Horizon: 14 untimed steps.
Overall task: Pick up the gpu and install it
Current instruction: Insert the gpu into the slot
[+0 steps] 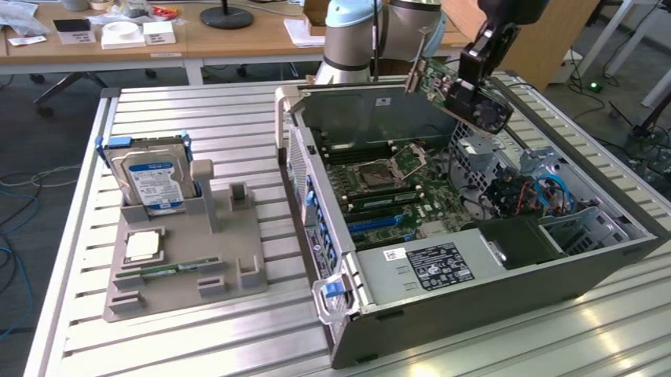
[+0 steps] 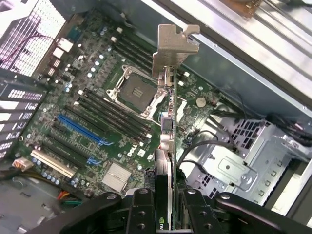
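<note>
Item: gpu (image 1: pixel 441 85). Thin flat card with a green board, a dark face and a bent silver bracket (image 2: pixel 173 46).
Location: clamped edge-on in my gripper (image 2: pixel 165 202), tilted above the open case (image 1: pixel 472 290), at its far side toward the exterior view's right.
Risk, as I judge it: the tilt could snag the bracket on the case's metal wall, or scrape the motherboard (image 2: pixel 97 112).

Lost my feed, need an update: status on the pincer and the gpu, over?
Pincer shut on gpu. Card aloft over open computer case, above motherboard, not seated. Nothing seen in its way.
</note>
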Each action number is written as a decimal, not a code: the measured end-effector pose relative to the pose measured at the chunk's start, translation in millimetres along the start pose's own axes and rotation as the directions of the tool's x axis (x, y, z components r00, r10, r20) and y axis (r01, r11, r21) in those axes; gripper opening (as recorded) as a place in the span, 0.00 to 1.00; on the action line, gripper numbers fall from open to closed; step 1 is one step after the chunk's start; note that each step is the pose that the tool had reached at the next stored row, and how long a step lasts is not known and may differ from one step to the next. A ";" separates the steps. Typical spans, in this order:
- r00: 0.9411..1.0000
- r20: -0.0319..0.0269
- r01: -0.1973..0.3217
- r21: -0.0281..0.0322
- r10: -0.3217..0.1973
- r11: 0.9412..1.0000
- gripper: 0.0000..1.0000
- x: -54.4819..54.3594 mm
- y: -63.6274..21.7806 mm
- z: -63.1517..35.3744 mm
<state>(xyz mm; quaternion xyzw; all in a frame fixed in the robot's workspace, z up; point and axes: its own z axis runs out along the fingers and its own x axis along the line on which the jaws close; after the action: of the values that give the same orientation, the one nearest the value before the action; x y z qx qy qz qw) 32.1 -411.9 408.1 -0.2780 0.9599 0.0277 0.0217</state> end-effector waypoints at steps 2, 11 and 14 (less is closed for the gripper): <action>0.999 -0.001 0.032 -0.002 -0.032 0.999 0.26 0.0 0.0 0.1; 0.984 -0.006 0.179 -0.011 -0.179 0.984 0.26 0.0 0.0 0.6; 0.974 -0.008 0.227 -0.014 -0.227 0.974 0.26 0.0 0.0 0.7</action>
<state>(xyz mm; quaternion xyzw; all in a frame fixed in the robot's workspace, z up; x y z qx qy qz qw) 32.1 -411.9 407.4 -0.3862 0.9218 0.0300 0.0184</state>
